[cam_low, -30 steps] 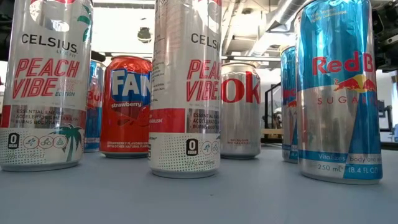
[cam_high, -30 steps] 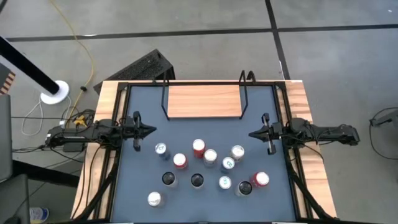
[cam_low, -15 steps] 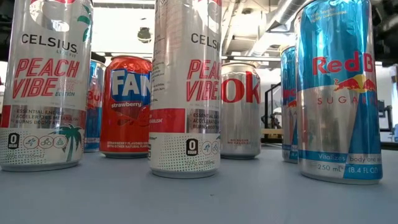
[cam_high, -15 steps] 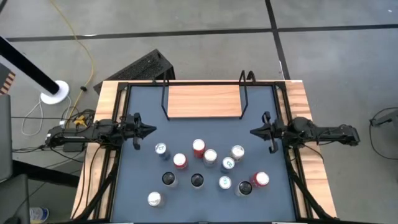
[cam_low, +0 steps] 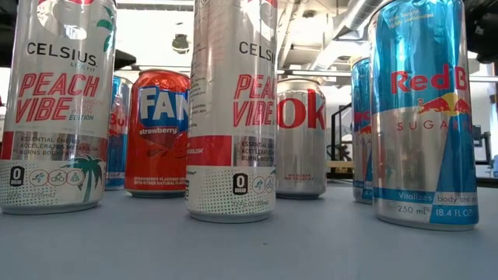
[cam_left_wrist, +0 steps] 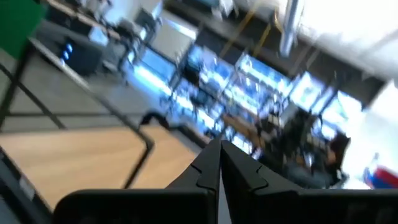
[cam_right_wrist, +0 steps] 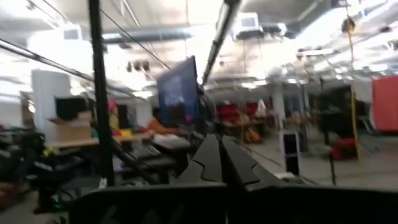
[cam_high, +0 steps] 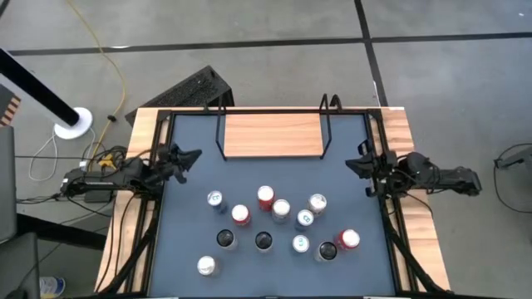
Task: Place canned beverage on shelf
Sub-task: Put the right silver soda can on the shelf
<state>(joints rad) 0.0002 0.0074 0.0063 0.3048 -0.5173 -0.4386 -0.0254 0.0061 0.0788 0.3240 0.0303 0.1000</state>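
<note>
Several beverage cans (cam_high: 281,209) stand upright in a loose cluster on the dark grey table top (cam_high: 187,241), toward its near half. The low view shows them close up: tall silver cans (cam_low: 232,109), a red can (cam_low: 158,132) and blue cans (cam_low: 422,117). The shelf (cam_high: 270,135), a light-wood board with black wire ends, stands bare at the far edge. My left gripper (cam_high: 193,155) is shut at the table's left edge, level with the shelf's near side, its fingertips (cam_left_wrist: 219,155) together. My right gripper (cam_high: 349,164) is shut at the right edge, its fingertips (cam_right_wrist: 216,149) together. Neither holds anything.
Bare table top lies between the shelf and the cans, and along the left side. The table has a light-wood rim (cam_high: 125,241). Beyond the far left corner a black slatted object (cam_high: 187,91) and a white stand base (cam_high: 71,123) sit on the floor.
Both grippers have tipped their fingertips upward and drawn back toward their own table edges, staying shut. The left one has also rolled and swung toward the far edge. The cans and the shelf have not moved.
</note>
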